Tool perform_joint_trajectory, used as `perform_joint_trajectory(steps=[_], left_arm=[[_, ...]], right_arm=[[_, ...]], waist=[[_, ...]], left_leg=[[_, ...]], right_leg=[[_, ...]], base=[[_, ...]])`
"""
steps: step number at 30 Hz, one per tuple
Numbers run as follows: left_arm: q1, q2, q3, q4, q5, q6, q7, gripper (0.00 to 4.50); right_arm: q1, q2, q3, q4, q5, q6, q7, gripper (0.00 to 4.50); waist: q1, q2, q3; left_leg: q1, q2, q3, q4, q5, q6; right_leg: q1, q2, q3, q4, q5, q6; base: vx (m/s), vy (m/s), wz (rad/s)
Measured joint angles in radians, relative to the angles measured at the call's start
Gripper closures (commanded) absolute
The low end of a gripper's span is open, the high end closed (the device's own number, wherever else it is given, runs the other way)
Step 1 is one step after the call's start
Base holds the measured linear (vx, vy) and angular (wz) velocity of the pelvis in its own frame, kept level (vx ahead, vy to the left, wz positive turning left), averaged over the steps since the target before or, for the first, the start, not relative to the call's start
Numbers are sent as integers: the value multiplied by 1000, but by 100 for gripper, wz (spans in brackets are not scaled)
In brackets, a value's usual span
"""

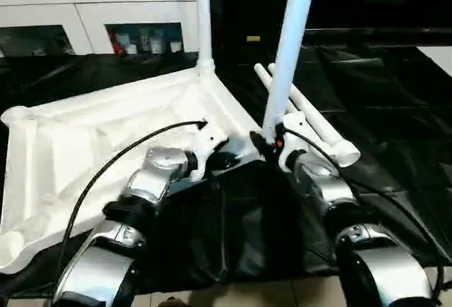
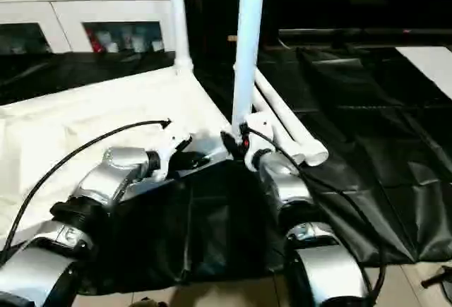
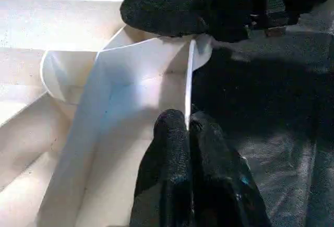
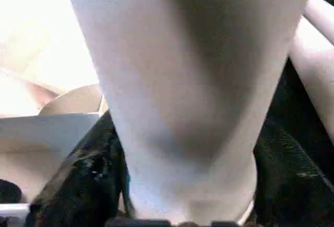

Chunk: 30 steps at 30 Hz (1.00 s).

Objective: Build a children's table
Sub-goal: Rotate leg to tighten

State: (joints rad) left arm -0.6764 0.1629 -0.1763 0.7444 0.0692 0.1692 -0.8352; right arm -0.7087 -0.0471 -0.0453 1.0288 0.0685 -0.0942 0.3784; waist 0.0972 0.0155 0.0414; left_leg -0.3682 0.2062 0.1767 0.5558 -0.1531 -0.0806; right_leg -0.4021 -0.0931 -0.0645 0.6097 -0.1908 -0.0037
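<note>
Gripping an upright leg (image 1: pixel 289 46), the right end effector (image 1: pixel 272 141); the left end effector (image 3: pixel 188 133) pinches the tabletop's rim (image 3: pixel 189 81).

The light is cool and bluish and seems to come from above. The white table top (image 1: pixel 92 145) is overexposed in the head views, so its ribs almost vanish in glare. The black sheet (image 1: pixel 381 109) under it stays dark, with soft grey reflections on its folds. The silver forearms (image 1: pixel 152 173) carry small bright highlights. In the right wrist view the leg (image 4: pixel 182 81) is very near and out of focus, with a broad soft shadow across it. The left wrist view is grainy, with black fingers (image 3: pixel 177 175) blurred.
</note>
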Motion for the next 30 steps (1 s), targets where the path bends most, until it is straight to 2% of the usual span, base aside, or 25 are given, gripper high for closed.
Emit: perform_joint_trajectory(steps=[3, 9, 14, 19, 21, 26, 27, 30], left_arm=[[13, 12, -1, -14, 1, -13, -1, 450], [46, 54, -1, -50, -2, -44, -69, 450], [76, 115, -9, -77, -30, -83, -202, 450], [90, 160, -29, -91, -55, -108, -349, 450], [91, 174, -37, -91, -63, -113, -389, 450], [95, 199, -50, -92, -75, -131, -472, 450], [95, 201, -51, -92, -75, -134, -479, 450], [96, 213, -57, -92, -79, -144, -519, 450]], right_arm=[[3, 2, 0, 0, 2, -11, 28, 72], [26, -29, 25, 2, -3, -67, 181, 44], [58, -90, 65, -40, 1, -84, 428, 44], [107, -188, 143, -125, 3, -103, 707, 44], [117, -211, 161, -150, 4, -104, 776, 44], [124, -231, 195, -186, 3, -91, 879, 87], [126, -232, 197, -193, 3, -87, 886, 111], [141, -241, 207, -227, 8, -68, 923, 120]], waist=[[-5, 0, 0], [-11, 1, 0], [-4, 2, 0], [16, 1, 1], [19, 1, 1], [21, 1, 1], [21, 1, 1], [21, 1, 1]], left_leg=[[0, 0, 0, 0, 0, 0], [0, 1, -1, -1, 0, 0], [-1, 1, 0, -1, 0, 0], [-2, 1, 0, 2, 0, 0], [-3, 1, 0, 2, 0, 0], [-3, 2, 0, 2, 0, 0], [-3, 2, 0, 2, 0, 0], [-3, 1, 0, 3, 0, 0]], right_leg=[[0, 0, 0, 0, 0, 1], [-1, 2, -1, 0, 0, 1], [-1, 1, -1, 0, -1, 1], [-1, 1, -1, 0, -1, 1], [-1, 1, -1, 0, -1, 1], [-1, 1, -1, 0, -1, 1], [-1, 1, -1, 0, -1, 1], [-1, 1, -1, 0, -1, 1]], base=[[0, 0, 0], [0, 0, 0], [0, 0, 0], [0, 0, 0], [0, 0, 0], [0, 0, 0], [0, 0, 0], [0, 0, 0]])
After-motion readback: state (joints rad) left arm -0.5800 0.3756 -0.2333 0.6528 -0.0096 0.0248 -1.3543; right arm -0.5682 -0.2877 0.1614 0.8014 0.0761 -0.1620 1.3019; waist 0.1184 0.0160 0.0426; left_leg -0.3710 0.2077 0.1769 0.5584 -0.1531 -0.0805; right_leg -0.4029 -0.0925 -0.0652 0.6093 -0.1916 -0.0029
